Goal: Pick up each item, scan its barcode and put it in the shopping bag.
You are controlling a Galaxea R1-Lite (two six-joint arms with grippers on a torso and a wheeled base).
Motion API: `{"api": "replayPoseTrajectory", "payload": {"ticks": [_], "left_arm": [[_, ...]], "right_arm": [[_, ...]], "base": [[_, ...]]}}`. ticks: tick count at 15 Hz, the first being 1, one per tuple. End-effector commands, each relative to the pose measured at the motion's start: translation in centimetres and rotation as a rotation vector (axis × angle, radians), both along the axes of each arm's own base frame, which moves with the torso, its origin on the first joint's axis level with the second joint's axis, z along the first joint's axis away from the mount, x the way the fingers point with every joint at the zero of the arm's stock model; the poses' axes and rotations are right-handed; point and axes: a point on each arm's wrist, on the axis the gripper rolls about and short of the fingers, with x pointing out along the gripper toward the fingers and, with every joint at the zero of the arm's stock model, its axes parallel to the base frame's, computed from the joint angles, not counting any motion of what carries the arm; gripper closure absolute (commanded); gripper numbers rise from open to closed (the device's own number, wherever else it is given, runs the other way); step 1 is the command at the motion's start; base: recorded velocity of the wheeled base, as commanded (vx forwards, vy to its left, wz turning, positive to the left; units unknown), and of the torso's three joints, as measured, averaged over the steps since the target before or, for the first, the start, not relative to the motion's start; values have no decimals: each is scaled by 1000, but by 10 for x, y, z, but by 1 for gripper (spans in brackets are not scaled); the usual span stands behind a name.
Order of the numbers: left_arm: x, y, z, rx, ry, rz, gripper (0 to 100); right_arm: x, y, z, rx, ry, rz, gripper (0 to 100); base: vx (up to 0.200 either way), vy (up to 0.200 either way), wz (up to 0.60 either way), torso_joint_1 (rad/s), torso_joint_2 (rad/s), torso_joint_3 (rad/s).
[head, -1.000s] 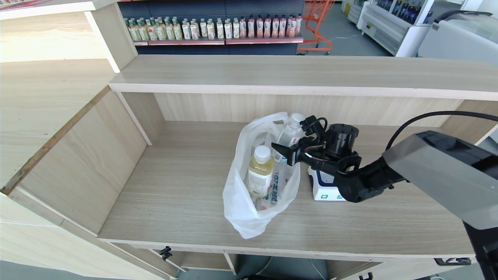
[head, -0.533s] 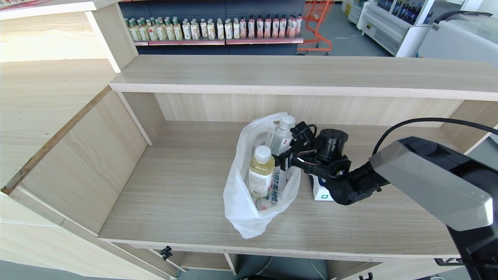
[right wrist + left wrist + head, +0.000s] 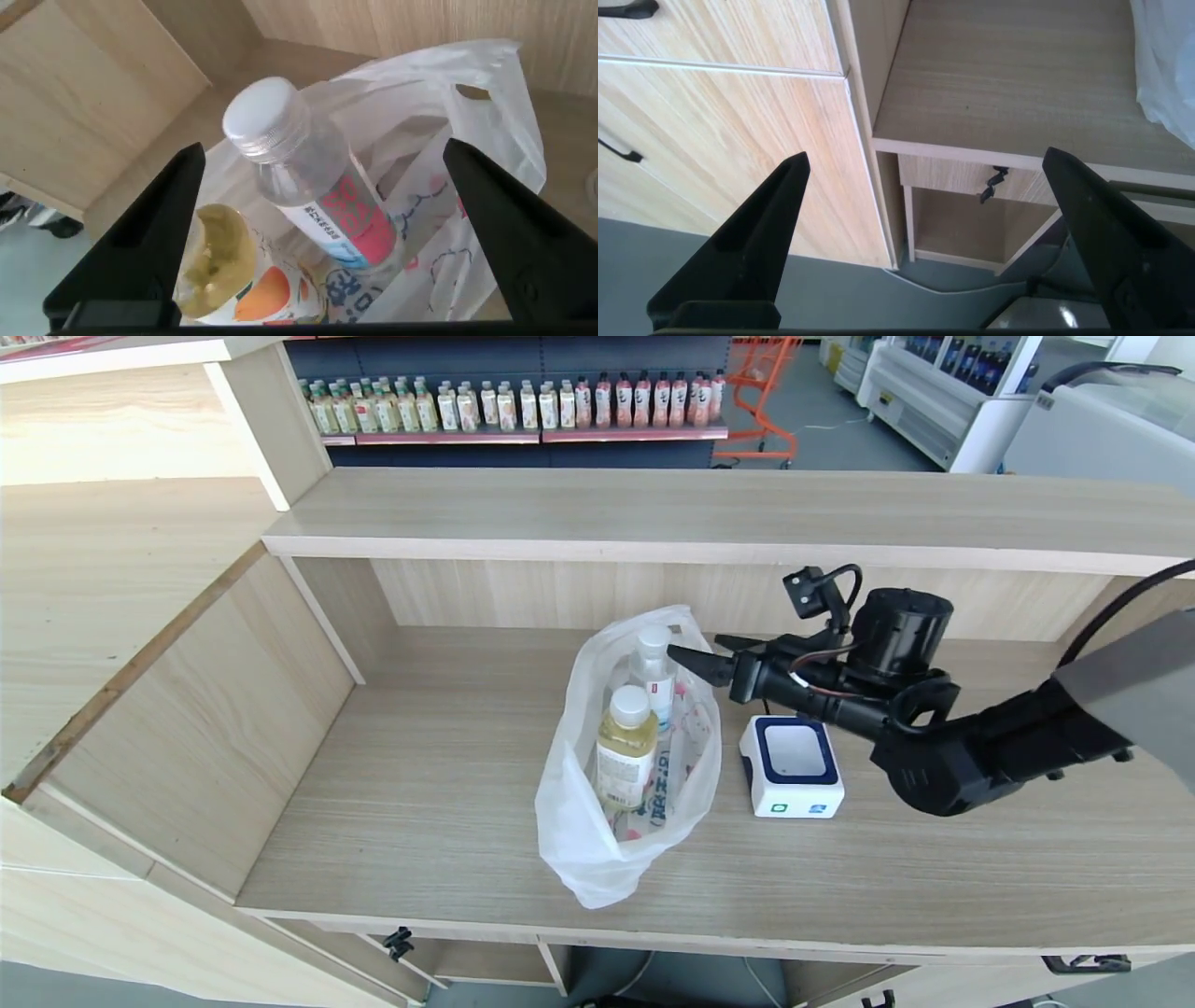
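My right gripper (image 3: pixel 698 653) jaws stand wide and empty, drawn back from the bag (image 3: pixel 579 840) rim, above and behind the scanner (image 3: pixel 791 765). A second ago they held the clear bottle (image 3: pixel 653 672) at the bag; it now stands inside, beside the yellow bottle (image 3: pixel 625 747) (both upright). Release is judged complete. My left gripper (image 3: pixel 926 168) is wide open, higher than the counter (image 3: pixel 1008 84) edge.

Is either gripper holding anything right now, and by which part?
Nothing is held. The right gripper is open beside the shopping bag, the clear bottle standing free inside; the left gripper is open too.
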Motion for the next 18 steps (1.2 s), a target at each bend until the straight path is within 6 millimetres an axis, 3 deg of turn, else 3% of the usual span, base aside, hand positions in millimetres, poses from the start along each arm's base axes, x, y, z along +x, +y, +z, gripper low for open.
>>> {"api": "replayPoseTrajectory", "payload": {"ticks": [1, 3, 5, 6, 7, 9, 10, 14, 16, 18], "left_arm": [[0, 0, 0, 0, 0, 1, 0], [0, 0, 0, 0, 0, 1, 0], [0, 0, 0, 0, 0, 1, 0], [0, 0, 0, 0, 0, 1, 0], [0, 0, 0, 0, 0, 1, 0], [0, 0, 0, 0, 0, 1, 0], [0, 0, 0, 0, 0, 1, 0], [0, 0, 0, 0, 0, 1, 0], [0, 0, 0, 0, 0, 1, 0], [0, 0, 0, 0, 0, 1, 0]], "right_arm": [[-64, -52, 41, 63, 48, -43, 0], [-112, -75, 49, 87, 81, -79, 0], [-197, -117, 25, -1, 78, -209, 0], [-215, -123, 18, -10, 94, -233, 0], [-269, -136, -5, -68, 121, -317, 0], [-314, -142, -31, -144, 161, -436, 0], [-350, -141, -51, -171, 132, -556, 0], [-389, -143, -77, -175, 52, -728, 0], [-401, -143, -83, -168, -49, -683, 0], [-402, -145, -79, -182, -118, -751, 0]], "base": [[0, 0, 0, 0, 0, 0], [0, 0, 0, 0, 0, 0], [0, 0, 0, 0, 0, 0], [0, 0, 0, 0, 0, 0], [0, 0, 0, 0, 0, 0], [0, 0, 0, 0, 0, 0], [0, 0, 0, 0, 0, 0], [0, 0, 0, 0, 0, 0], [0, 0, 0, 0, 0, 0], [0, 0, 0, 0, 0, 0]]}}
